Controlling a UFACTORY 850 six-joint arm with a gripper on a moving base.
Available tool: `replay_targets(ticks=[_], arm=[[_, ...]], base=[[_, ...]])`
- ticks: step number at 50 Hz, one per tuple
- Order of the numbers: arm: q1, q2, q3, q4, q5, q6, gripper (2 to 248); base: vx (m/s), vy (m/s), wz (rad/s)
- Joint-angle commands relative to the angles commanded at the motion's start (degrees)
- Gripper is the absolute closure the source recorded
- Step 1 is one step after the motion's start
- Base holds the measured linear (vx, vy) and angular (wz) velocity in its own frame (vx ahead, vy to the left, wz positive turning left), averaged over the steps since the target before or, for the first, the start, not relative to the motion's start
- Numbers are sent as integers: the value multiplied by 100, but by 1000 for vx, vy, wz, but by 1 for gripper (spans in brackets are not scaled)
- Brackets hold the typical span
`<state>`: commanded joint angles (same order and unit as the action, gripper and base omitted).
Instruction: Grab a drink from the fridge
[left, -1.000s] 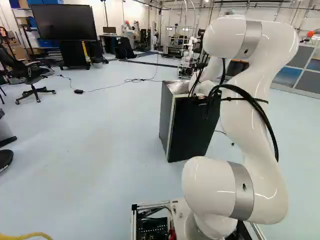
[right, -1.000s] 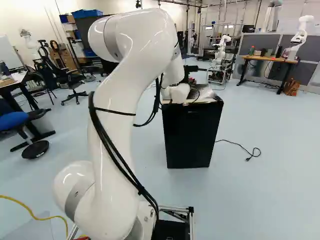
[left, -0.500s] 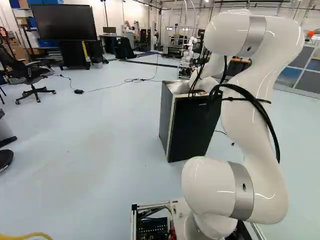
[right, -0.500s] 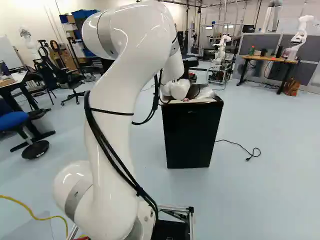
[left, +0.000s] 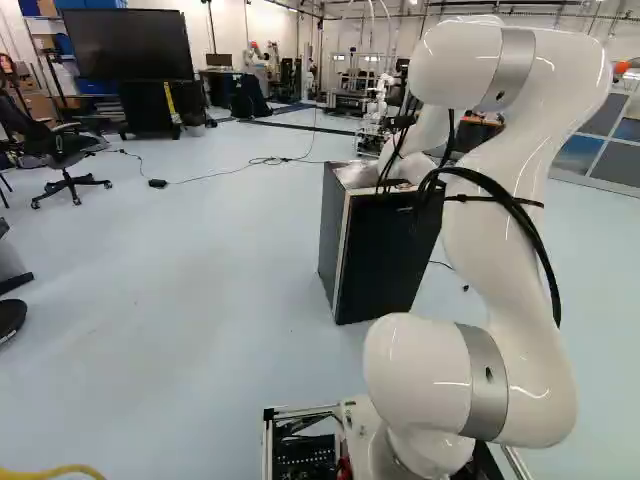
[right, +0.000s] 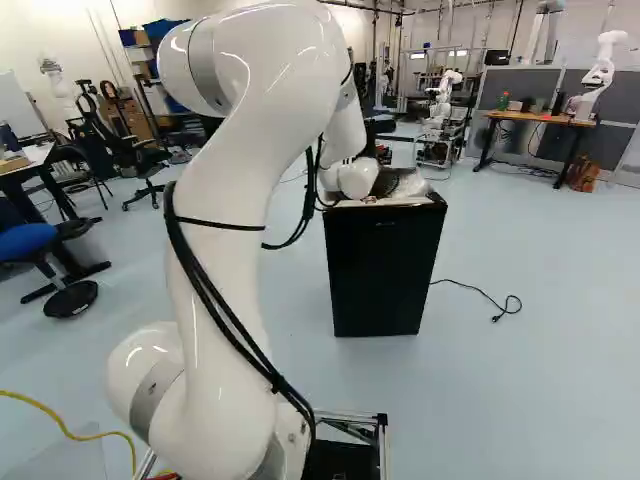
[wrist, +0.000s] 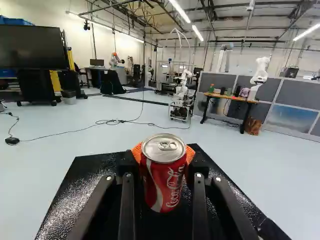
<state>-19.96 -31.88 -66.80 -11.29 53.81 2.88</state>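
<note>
Gripping red can (wrist: 164, 182) w/ tool (wrist: 164, 154); long axis approx. vert., tab end up.

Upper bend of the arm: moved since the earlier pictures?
Yes: in the right base view the upper bend has shifted toward the view's left, against the base joint.

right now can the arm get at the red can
Yes, it looks that way: the arm reaches over to the black fridge, and the red can sits between the fingers, touched from both sides, with nothing showing in the way.
</note>
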Motion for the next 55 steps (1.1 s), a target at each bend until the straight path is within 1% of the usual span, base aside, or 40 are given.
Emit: replay_targets(ticks=[12, 24, 40, 55], arm=[[71, 171, 221, 40, -14, -10, 151], [173, 414, 534, 98, -33, -25, 151], [356, 855, 1103, 202, -68, -51, 151], [575, 1379, 1780, 325, -110, -83, 151]], base=[[0, 0, 0], [0, 0, 0], [0, 0, 0], [0, 0, 0]])
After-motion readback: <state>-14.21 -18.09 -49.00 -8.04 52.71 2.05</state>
